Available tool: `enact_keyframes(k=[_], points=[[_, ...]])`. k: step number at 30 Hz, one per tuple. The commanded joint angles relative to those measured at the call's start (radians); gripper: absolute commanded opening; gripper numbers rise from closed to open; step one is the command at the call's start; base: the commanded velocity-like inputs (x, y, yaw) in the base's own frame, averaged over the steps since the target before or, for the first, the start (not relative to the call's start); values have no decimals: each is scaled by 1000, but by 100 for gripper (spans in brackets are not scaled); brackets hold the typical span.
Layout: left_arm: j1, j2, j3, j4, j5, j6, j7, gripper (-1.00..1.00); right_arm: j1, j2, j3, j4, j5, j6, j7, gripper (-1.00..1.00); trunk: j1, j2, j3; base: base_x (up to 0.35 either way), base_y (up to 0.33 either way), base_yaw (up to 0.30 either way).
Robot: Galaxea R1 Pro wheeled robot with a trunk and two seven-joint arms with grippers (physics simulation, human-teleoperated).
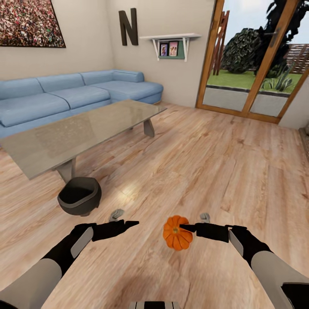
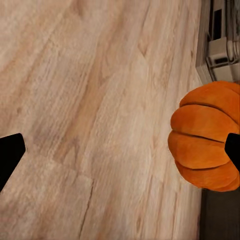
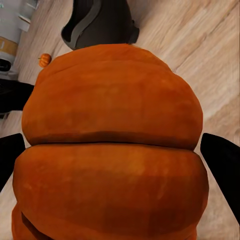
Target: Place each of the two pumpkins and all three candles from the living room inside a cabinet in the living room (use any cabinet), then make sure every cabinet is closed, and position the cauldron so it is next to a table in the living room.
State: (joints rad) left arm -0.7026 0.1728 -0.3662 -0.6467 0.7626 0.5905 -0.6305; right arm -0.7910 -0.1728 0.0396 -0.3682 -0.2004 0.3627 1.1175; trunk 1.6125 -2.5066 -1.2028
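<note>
the right gripper point(image 1: 185, 228) clamps an orange pumpkin point(image 1: 177, 234) at lower centre of the head view; the left gripper point(image 1: 128, 223) is spread wide, empty; the cauldron point(image 1: 80, 196) sits beside the table point(image 1: 64, 137).

Head overlooks floor; wrists share pumpkin point(image 3: 110, 150) (close).

The pot point(image 1: 80, 195) sits on the floor point(image 1: 206, 171) by the table point(image 1: 77, 133). The sofa point(image 1: 64, 96) is behind the table. The pumpkin point(image 1: 177, 233) is right of the pot.
</note>
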Motion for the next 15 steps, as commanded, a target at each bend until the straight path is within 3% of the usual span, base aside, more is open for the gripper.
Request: enact_keyframes(k=[1, 7, 15], points=[[0, 5, 0, 0, 0, 0, 0, 100, 0, 0, 0, 0, 1, -1, -1, -100, 0, 0, 4, 0, 0, 0], [0, 27, 1, 1, 1, -3, -1, 100, 0, 2, 0, 1, 1, -1, -2, -100, -3, 2, 27, 0, 0, 0], [0, 32, 1, 1, 1, -4, -2, 100, 1, 3, 0, 2, -1, -1, -3, -100, -7, 4, 58, 0, 0, 0]])
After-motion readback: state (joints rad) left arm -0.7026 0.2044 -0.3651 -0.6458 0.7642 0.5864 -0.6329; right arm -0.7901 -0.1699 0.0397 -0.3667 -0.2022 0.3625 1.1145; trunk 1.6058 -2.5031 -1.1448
